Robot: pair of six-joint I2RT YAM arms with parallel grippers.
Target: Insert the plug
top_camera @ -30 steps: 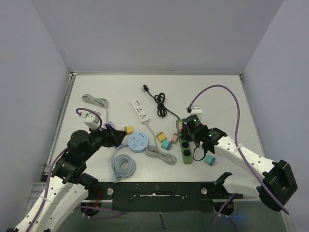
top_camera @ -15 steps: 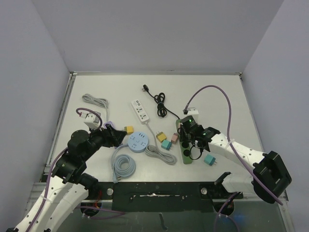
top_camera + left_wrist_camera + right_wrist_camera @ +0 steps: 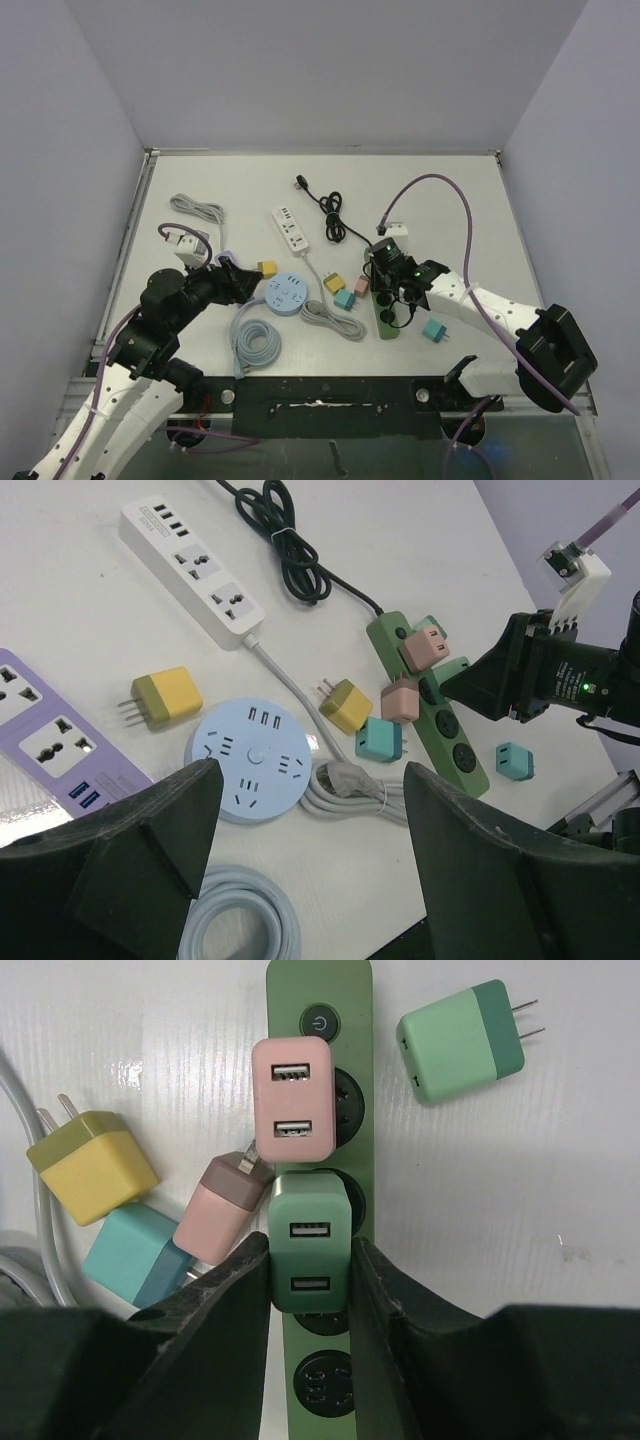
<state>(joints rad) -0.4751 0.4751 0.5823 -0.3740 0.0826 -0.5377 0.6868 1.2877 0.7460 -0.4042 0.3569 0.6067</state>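
- My right gripper pinches the green plug over the strip, just below the pink plug.
- My left gripper hangs spread, well left of the strip.

green charger: matt plastic | power strip: smooth plastic

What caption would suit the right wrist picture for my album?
Right tool grips a green plug over the green power strip, next to a pink plug.
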